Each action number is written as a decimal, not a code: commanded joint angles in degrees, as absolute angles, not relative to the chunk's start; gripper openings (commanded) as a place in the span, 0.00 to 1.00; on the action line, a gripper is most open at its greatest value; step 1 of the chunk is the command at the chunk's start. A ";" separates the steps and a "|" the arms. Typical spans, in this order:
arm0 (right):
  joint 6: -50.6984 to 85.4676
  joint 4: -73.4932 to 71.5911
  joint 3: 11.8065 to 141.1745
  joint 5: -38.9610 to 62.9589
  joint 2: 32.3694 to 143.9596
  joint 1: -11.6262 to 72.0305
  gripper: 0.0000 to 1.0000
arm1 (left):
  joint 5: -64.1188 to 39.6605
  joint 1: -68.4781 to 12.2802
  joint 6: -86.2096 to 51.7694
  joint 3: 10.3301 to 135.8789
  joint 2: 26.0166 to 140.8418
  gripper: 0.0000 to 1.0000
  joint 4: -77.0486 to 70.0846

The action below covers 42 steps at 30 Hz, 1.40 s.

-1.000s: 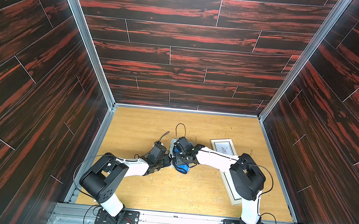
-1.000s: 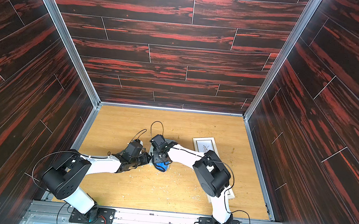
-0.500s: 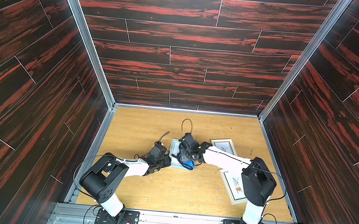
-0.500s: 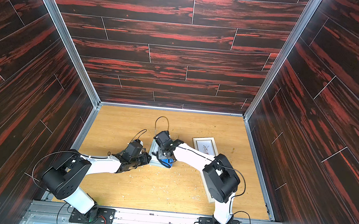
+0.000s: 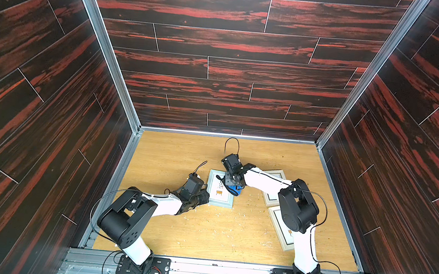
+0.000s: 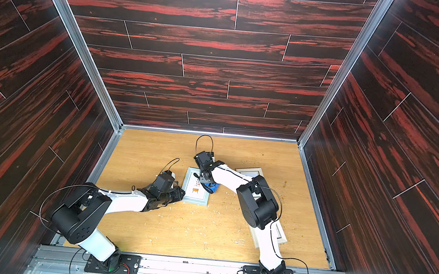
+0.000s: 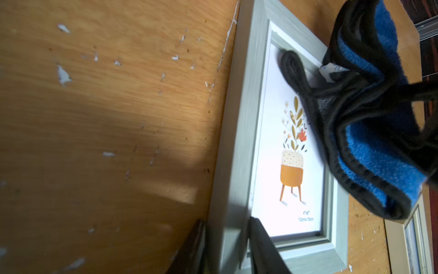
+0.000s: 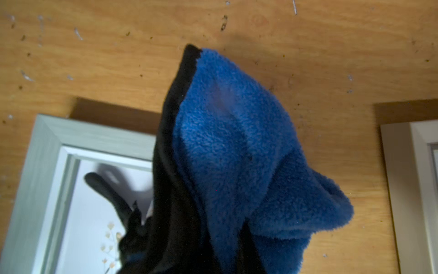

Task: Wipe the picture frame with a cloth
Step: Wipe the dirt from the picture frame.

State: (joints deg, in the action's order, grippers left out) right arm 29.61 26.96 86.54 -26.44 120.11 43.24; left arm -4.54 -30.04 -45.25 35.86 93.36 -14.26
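A grey-green picture frame [image 5: 218, 198] [image 6: 193, 197] with a plant-pot print lies flat on the wooden floor. My left gripper [image 5: 205, 198] [image 6: 181, 193] is shut on its near left corner. In the left wrist view its two dark fingers [image 7: 258, 237] pinch the frame's border [image 7: 239, 142]. My right gripper [image 5: 231, 182] [image 6: 206, 179] is shut on the blue cloth [image 5: 237, 192] [image 6: 214, 187]. The cloth hangs bunched over the frame's far right side [image 7: 379, 166] [image 8: 237, 154]. Its black loop [image 7: 291, 68] rests on the glass near the far corner. The cloth hides the right fingertips.
Two more pale frames lie at the right, one [image 5: 278, 174] [image 6: 249, 170] partly under my right forearm and one [image 5: 280, 235] [image 6: 281, 238] nearer the front. Small white and brown crumbs dot the floor [image 5: 232, 218]. Dark wood-pattern walls enclose the floor on three sides.
My right gripper has carried the cloth across the frame, from its near part toward the far right side. The right elbow moved left. The left arm has stayed still.
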 commanded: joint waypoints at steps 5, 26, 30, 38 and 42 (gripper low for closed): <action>31.88 28.57 72.88 -23.87 110.94 49.44 0.00 | -2.80 -29.51 -44.69 33.44 97.73 0.34 -1.71; 32.03 26.93 73.64 -19.98 112.85 47.37 0.00 | -3.33 -29.44 -44.14 35.63 97.65 0.35 0.61; 30.35 28.36 82.79 -23.13 119.26 43.61 0.00 | -3.99 -29.40 -43.27 36.86 97.93 0.35 1.87; 29.36 24.46 80.66 -16.34 121.22 45.08 0.00 | -4.81 -29.28 -37.58 44.23 97.34 0.41 8.89; 29.27 24.14 78.58 -17.91 120.03 45.08 0.00 | -3.72 -29.38 -35.78 47.09 99.79 0.42 11.13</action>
